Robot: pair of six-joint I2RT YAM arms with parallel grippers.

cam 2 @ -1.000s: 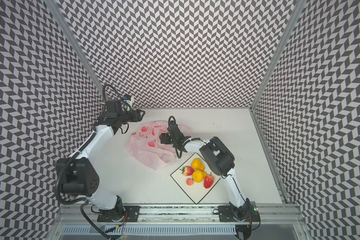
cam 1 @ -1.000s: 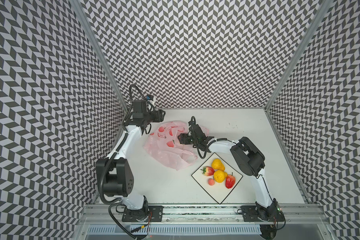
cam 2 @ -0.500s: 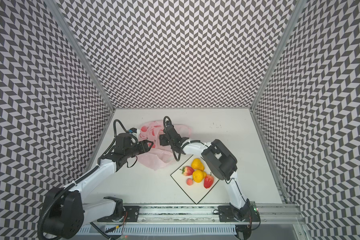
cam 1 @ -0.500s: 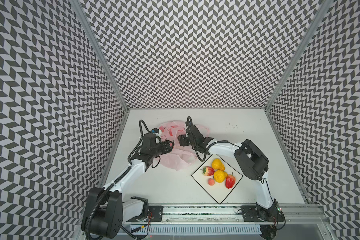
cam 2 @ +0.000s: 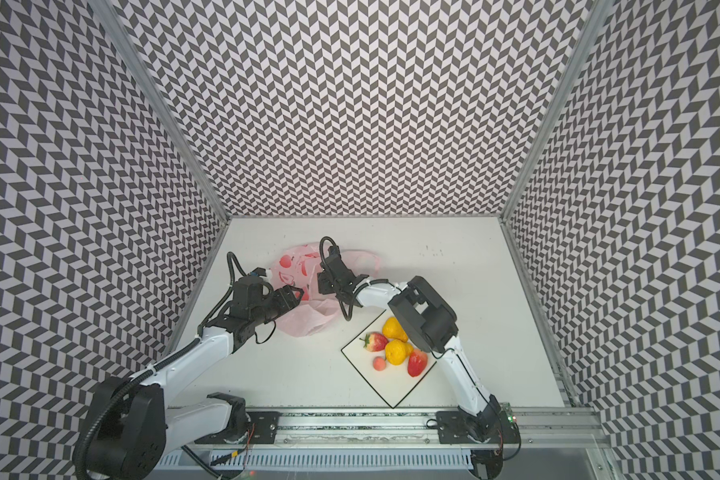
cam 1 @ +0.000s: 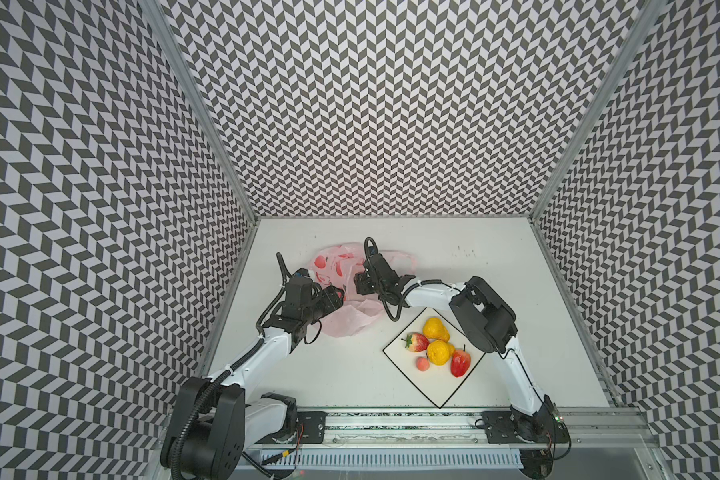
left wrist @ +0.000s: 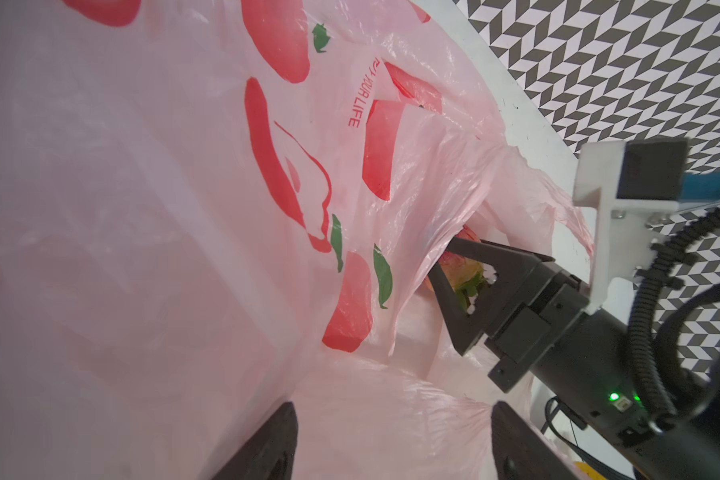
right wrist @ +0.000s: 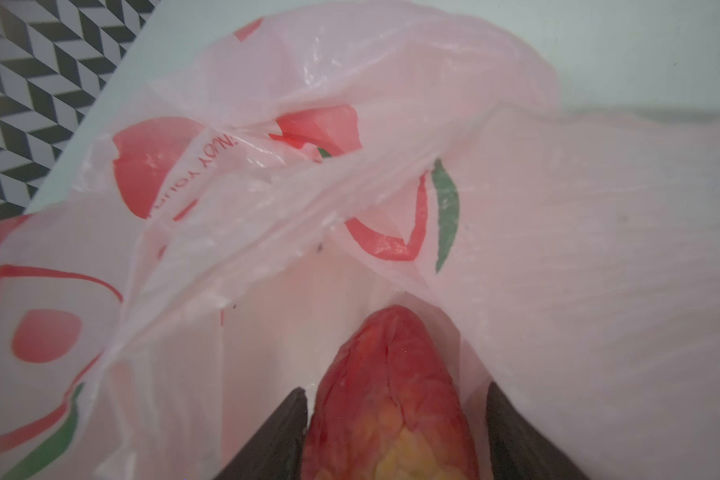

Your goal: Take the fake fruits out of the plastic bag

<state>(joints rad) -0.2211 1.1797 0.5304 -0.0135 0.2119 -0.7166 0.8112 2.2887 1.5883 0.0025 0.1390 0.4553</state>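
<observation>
pink plastic bag (cam 1: 350, 326) lies crumpled, right jaws pinching a red strawberry (right wrist: 391, 395) inside it, left jaws spread wide.

Robot lab cell: chevron-patterned walls (cam 1: 383, 104), white tabletop (cam 1: 495, 266), aluminium base rail (cam 1: 391, 419).

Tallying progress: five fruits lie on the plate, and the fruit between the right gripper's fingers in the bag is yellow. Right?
No. The fruit between the right gripper's fingers in the bag is red, not yellow; the right wrist view shows it. Five fruits do lie on the plate.
</observation>
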